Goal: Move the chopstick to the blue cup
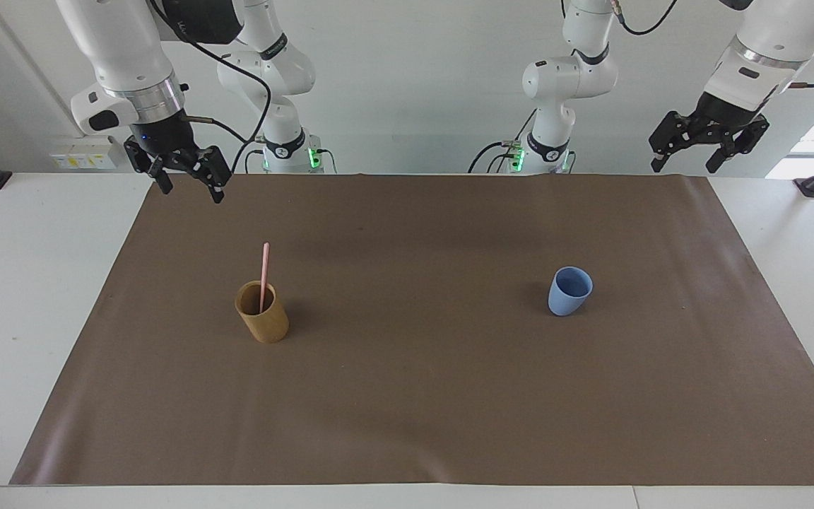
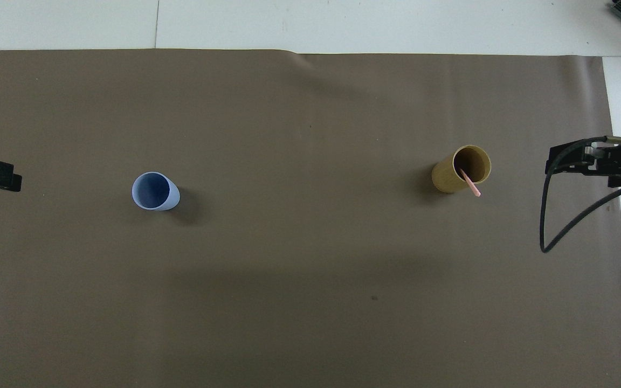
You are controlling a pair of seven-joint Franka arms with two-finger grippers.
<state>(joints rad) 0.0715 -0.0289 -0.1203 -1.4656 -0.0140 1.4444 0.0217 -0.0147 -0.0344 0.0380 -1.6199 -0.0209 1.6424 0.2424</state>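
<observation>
Your right gripper [image 1: 188, 180]: raised, jaws spread, empty | chopstick [image 1: 264, 277]: standing in tan cup [image 1: 263, 313], untouched | blue cup [image 1: 569, 290]: empty, well apart | left gripper [image 1: 707, 147]: raised, jaws spread | whole transfer remains.

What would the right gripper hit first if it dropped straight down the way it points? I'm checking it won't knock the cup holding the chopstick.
Probably only the brown mat near its edge. The open right gripper hangs clear of the tan cup and chopstick, though depth is uncertain.
</observation>
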